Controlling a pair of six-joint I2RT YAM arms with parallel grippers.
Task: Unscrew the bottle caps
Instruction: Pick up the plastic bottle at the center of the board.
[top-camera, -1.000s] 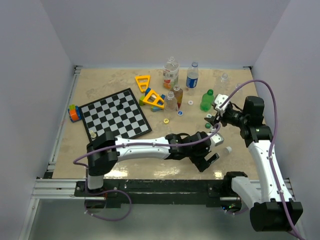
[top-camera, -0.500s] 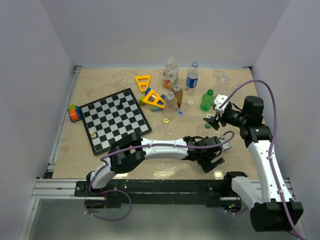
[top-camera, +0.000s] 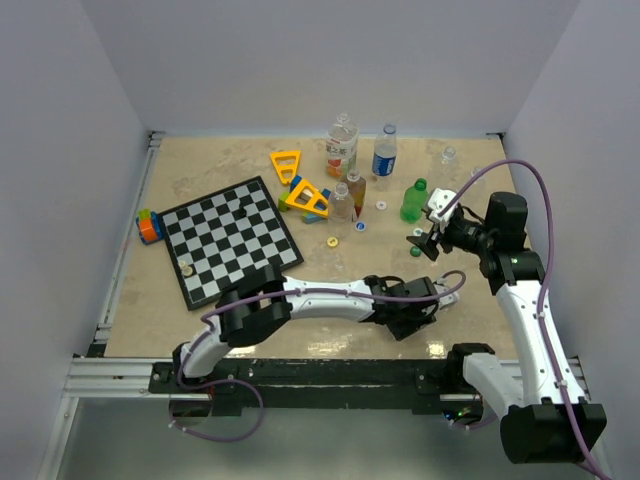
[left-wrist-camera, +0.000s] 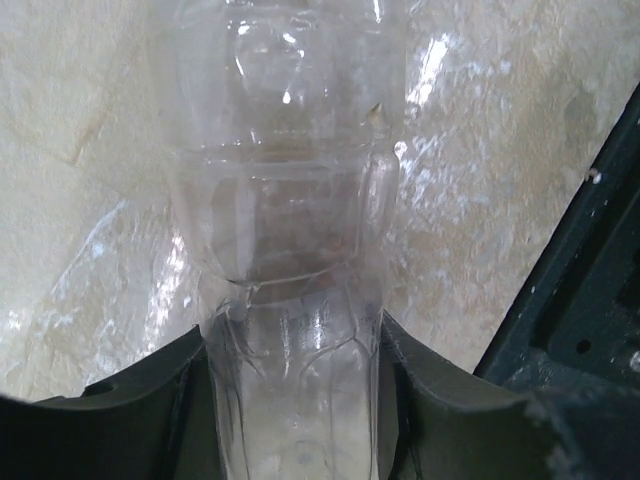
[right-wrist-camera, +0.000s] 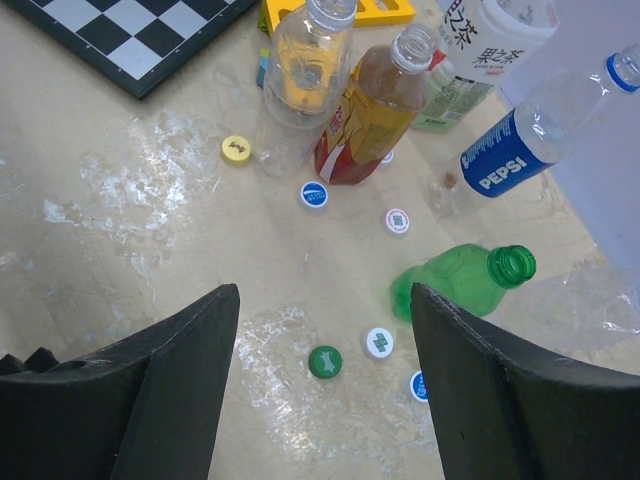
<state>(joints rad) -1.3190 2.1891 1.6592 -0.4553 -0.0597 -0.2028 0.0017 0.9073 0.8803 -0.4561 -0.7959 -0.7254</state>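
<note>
A clear bottle (left-wrist-camera: 285, 200) lies on the table, and my left gripper (left-wrist-camera: 290, 345) (top-camera: 422, 302) is shut on its body, both fingers pressed against its sides; its cap is out of view. My right gripper (right-wrist-camera: 322, 295) (top-camera: 425, 243) hangs open above loose bottle caps: a green cap (right-wrist-camera: 324, 361), a white cap (right-wrist-camera: 379, 342) and a blue cap (right-wrist-camera: 314, 194). Beyond them stand a capless green bottle (right-wrist-camera: 460, 280) (top-camera: 413, 200), a capless amber bottle (right-wrist-camera: 375, 110), a capless clear bottle (right-wrist-camera: 300, 80) and a capless blue-labelled bottle (right-wrist-camera: 520, 140).
A chessboard (top-camera: 230, 238) lies at the left with a coloured toy block (top-camera: 148, 226) beside it. Yellow triangular frames (top-camera: 286, 163) sit left of the bottles. A small clear bottle (top-camera: 450, 155) stands at the back right. The black front rail (left-wrist-camera: 580, 300) runs close to the held bottle.
My left arm has reached down to the lying clear bottle, and its jaws have closed from wide open onto the body. The right arm has barely moved.
</note>
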